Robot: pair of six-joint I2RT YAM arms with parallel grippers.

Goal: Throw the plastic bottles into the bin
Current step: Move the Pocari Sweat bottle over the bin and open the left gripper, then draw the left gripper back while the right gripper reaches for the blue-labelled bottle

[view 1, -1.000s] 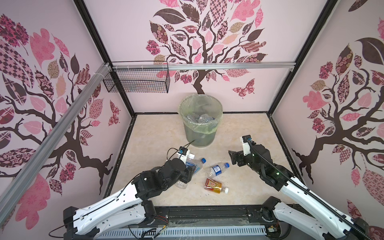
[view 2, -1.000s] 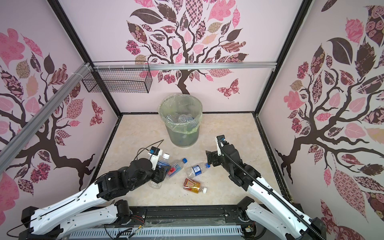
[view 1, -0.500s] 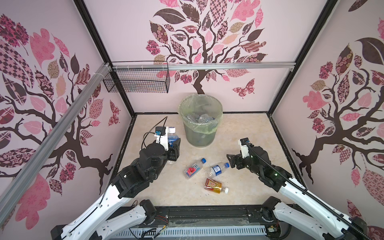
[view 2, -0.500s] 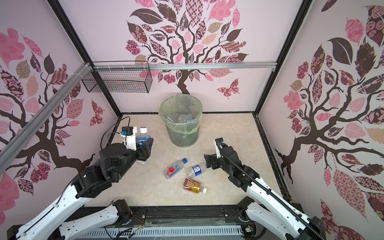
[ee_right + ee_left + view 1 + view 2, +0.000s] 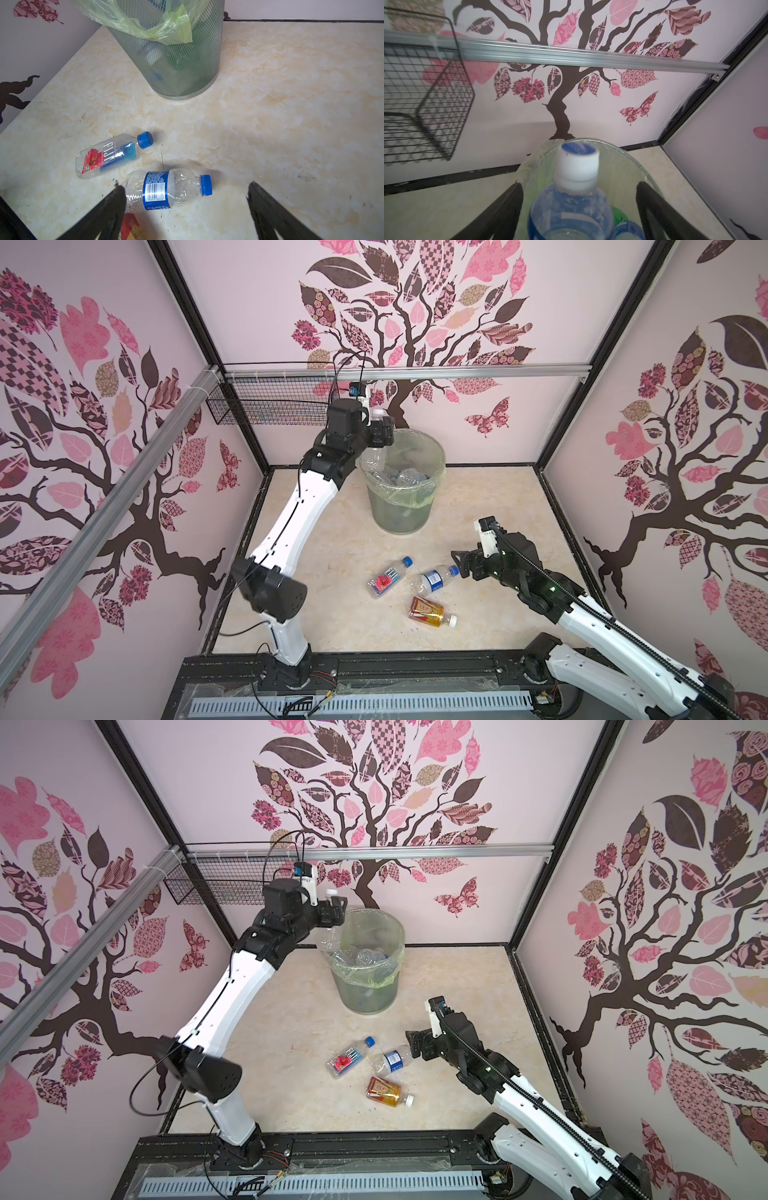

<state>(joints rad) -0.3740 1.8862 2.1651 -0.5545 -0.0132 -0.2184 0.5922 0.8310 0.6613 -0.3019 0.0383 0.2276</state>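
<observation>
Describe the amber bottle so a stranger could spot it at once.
Find the green-lined mesh bin near the back wall. Of three bottles in front of it, the amber bottle lies farthest from it. It alone has a red label and white cap; the Fiji bottle and blue-label bottle have blue caps.

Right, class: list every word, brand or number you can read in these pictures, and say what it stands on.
"FIJI": label of the clear bottle with the red flower.
Barcode digits and small print on the crumpled blue-label bottle: too small to read surely.
Label of the amber bottle: too blurred to read.
Blue label of the white-capped bottle: blurred, unreadable.
</observation>
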